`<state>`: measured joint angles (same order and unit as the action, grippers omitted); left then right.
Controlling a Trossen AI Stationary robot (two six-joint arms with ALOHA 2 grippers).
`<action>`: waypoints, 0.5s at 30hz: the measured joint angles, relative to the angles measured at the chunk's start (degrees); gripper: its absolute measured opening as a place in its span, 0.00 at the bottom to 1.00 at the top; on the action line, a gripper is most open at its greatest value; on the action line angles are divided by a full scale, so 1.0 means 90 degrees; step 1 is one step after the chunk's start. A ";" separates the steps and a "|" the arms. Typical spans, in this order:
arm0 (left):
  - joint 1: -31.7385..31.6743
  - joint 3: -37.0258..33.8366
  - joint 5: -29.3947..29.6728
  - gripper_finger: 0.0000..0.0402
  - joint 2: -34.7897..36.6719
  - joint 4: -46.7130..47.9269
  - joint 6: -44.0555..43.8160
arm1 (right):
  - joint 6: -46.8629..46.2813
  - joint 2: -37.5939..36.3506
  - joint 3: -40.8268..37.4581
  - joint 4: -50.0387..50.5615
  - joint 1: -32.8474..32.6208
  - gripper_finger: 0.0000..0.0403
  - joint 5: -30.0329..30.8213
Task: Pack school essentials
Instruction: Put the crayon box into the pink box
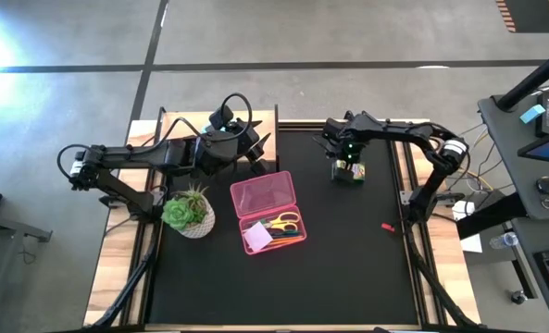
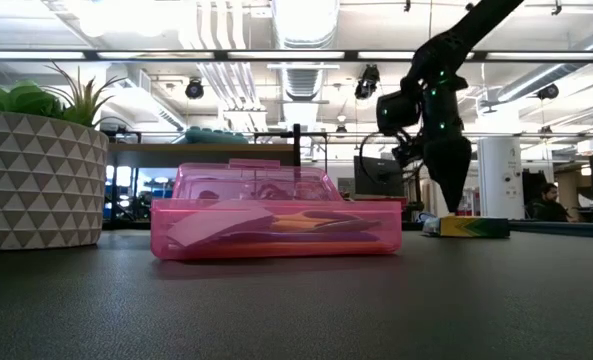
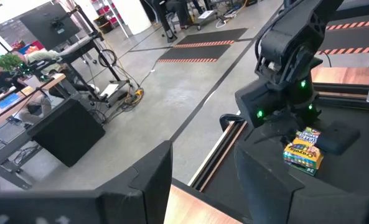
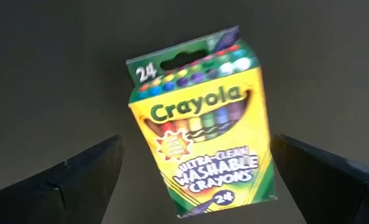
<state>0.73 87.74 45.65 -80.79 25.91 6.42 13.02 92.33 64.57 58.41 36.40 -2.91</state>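
On the black surface (image 1: 348, 259) I count one crayon box (image 1: 351, 172), one pink case (image 1: 268, 213) lying open, one potted plant (image 1: 190, 213) and one small red item (image 1: 387, 226) off by itself toward the right side. Inside the case I can make out one pair of yellow-handled scissors (image 1: 284, 222), one pale note pad (image 1: 256, 238) and some thin pens or pencils I cannot count from above. My right hand (image 4: 193, 180) hangs straight over the crayon box, fingers spread wide with one finger on either side of it and nothing gripped; the right wrist view shows clear gaps between the box and both fingers (image 4: 88, 177), which the high view hides under the arm. From the low view I see the box lying flat on the surface, well apart from the case, with the right hand pointing down just above it. My left hand (image 3: 203, 186) waits near the far edge beside the case's lid, fingers apart and empty; its wrist view looks across at the right arm and the box (image 3: 303, 149).
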 joint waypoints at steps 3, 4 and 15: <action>-0.0002 0.0001 0.0000 0.39 0.0000 0.0000 0.0000 | -0.0118 -0.0142 -0.0010 -0.0051 0.0000 0.98 0.0150; -0.0002 0.0000 0.0000 0.39 0.0000 0.0001 0.0000 | -0.0132 -0.0148 -0.0015 -0.0080 0.0002 0.98 0.0158; -0.0002 0.0000 0.0000 0.39 0.0000 0.0000 0.0000 | 0.0414 -0.0145 -0.0139 -0.0432 0.0017 0.98 0.0207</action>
<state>0.71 87.74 45.65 -80.79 25.91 6.42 16.75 91.02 63.32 54.52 36.56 -1.05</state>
